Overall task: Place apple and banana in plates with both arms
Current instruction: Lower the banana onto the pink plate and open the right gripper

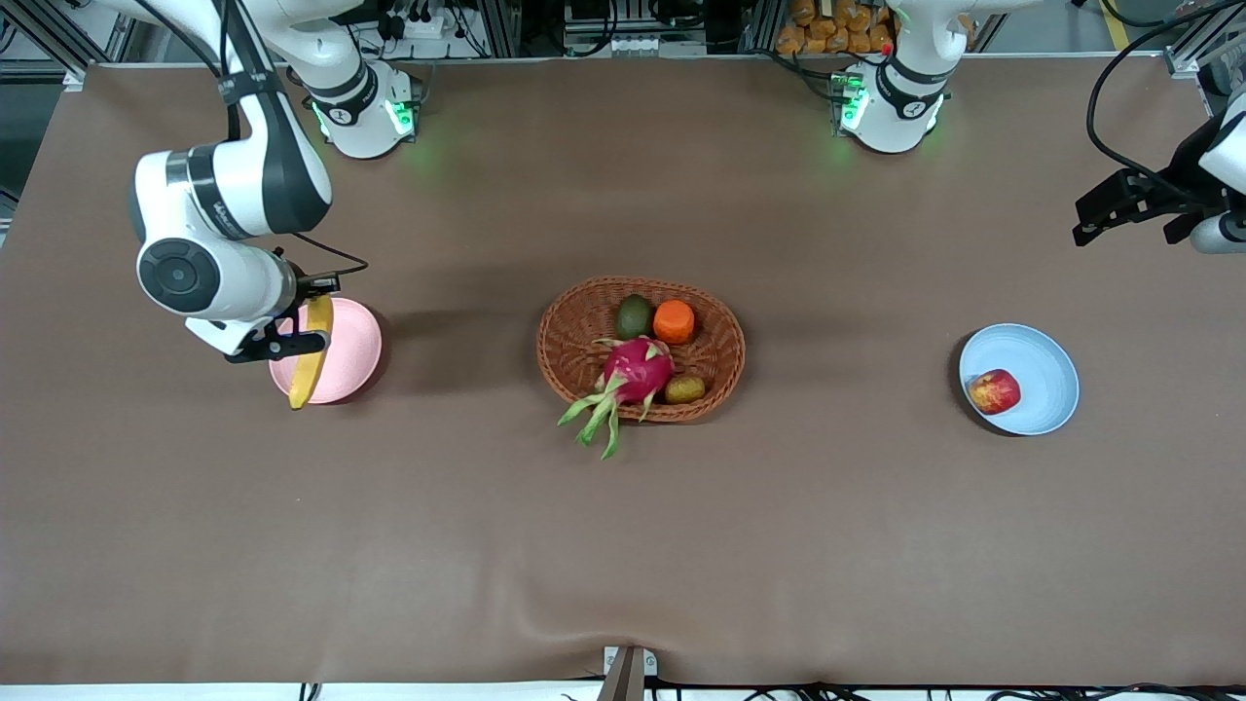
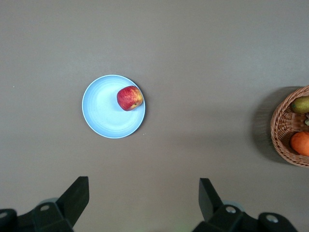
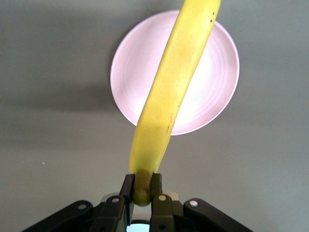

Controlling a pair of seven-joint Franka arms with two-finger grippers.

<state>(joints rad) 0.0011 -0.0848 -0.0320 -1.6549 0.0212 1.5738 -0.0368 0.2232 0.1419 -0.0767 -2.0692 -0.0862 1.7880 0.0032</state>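
1. So the biggest thing here is the brown cloth-covered worktop (image 1: 623,545), and everything else sits on it or hangs over it.
2. My two white jointed arms come next. The right one (image 1: 229,209) is bent down over its own end of the worktop, and the left one (image 1: 1222,166) just waits up high at the opposite end.
3. The oval brown wicker basket (image 1: 574,336) sits mid-worktop between the two plates. It's got a big magenta dragon fruit (image 1: 638,370), a plain orange fruit (image 1: 674,322), a dark green fruit (image 1: 634,316) and a small brownish one (image 1: 684,389) in it.
4. The round pale pink plastic plate (image 1: 352,343) is toward my right arm's end, and the round light blue plastic plate (image 1: 1042,375) is toward my left arm's end, well apart from each other.
5. My right end effector (image 3: 141,189) is clamped on one end of the long curved yellow banana (image 3: 176,84), which hangs over the pink plate. I honestly can't tell whether it touches the plate.
6. My left end effector (image 2: 144,195) has its fingers spread wide apart with nothing between them, up in the air past the blue plate at the worktop's end.
7. The small round red apple with yellow blotches (image 2: 129,98) is in the blue plate, close to the rim on the basket side.
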